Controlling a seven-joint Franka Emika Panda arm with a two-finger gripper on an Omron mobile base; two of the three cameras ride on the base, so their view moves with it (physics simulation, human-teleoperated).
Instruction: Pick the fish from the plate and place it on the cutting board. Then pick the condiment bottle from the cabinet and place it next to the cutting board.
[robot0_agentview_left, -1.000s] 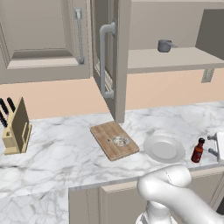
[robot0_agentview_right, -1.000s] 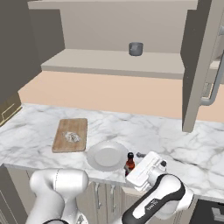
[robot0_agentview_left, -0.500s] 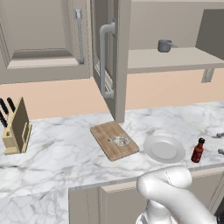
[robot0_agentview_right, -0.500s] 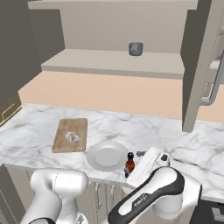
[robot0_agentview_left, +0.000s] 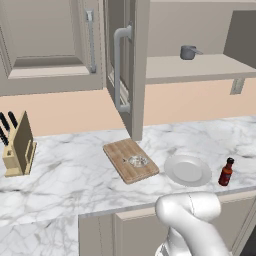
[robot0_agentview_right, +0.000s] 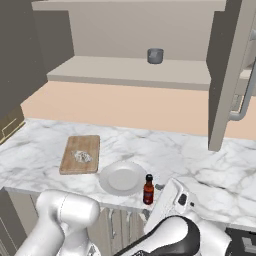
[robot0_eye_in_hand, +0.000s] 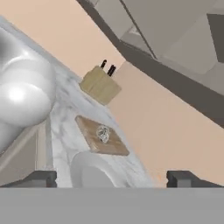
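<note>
The fish (robot0_agentview_left: 136, 161) lies on the wooden cutting board (robot0_agentview_left: 125, 165), also seen as fish (robot0_agentview_right: 82, 156) on board (robot0_agentview_right: 72, 159) and fish (robot0_eye_in_hand: 103, 133) on board (robot0_eye_in_hand: 111, 146). To its right sits the bare white plate (robot0_agentview_left: 187, 170) (robot0_agentview_right: 122, 177) (robot0_eye_in_hand: 89, 173). The dark-red condiment bottle (robot0_agentview_left: 226, 172) (robot0_agentview_right: 148, 189) stands upright on the counter right of the plate. My gripper (robot0_eye_in_hand: 112, 179) is open and holds nothing; its white hand (robot0_agentview_right: 175, 200) hangs low just right of the bottle. The cabinet door (robot0_agentview_left: 125, 65) (robot0_agentview_right: 227, 75) stands open.
A small grey pot (robot0_agentview_left: 188, 51) (robot0_agentview_right: 155, 55) sits on the cabinet shelf (robot0_agentview_left: 210, 67). A tan knife block (robot0_agentview_left: 17, 145) (robot0_eye_in_hand: 100, 85) stands at the counter's far left. Marble counter (robot0_agentview_left: 70, 175) stretches between the block and the board.
The hand has drawn back from beside the bottle, out past the right edge of the left base view. The bottle, plate, fish and board have not moved.
</note>
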